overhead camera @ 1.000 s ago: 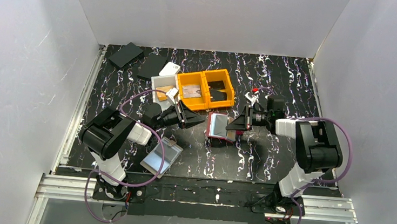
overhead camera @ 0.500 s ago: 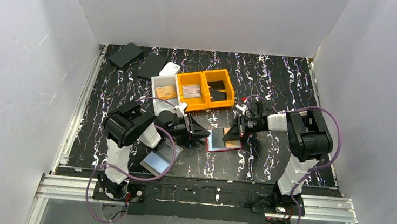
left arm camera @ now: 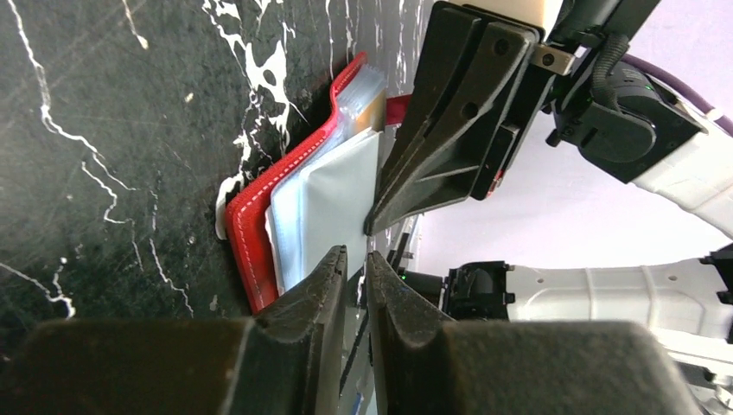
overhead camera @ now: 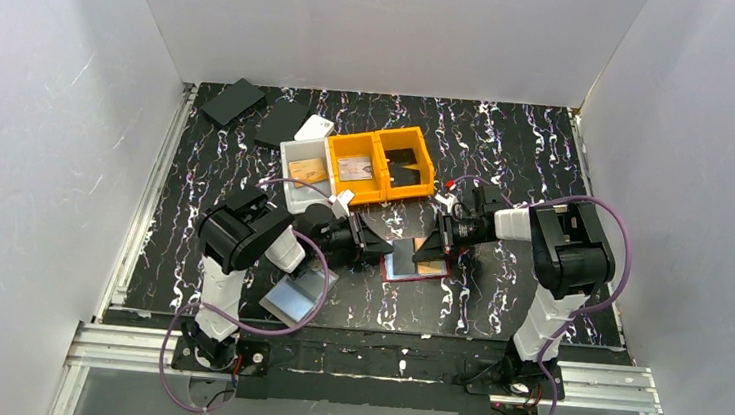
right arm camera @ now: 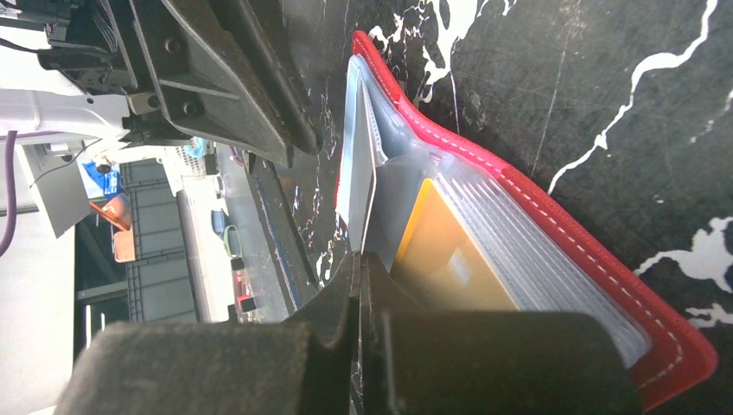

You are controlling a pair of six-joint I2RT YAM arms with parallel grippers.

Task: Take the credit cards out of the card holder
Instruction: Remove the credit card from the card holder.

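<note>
The red card holder lies open on the black marbled table between my two grippers. Its clear sleeves fan upward, and an orange credit card sits in one of them. My right gripper is shut on the edge of a raised sleeve, coming from the right. My left gripper faces it from the left, jaws a narrow slit apart, tips at the free edge of the pale sleeve. Whether anything lies inside the slit is unclear.
A white bin and an orange two-part bin behind the holder each hold cards. A shiny sleeve pack lies by the left arm. Flat black items rest at the back left corner. White walls enclose the table.
The right gripper brought the card holder nearer and down onto the table. In the last half second the left jaws narrowed and edged toward the sleeve; the right stayed shut.
</note>
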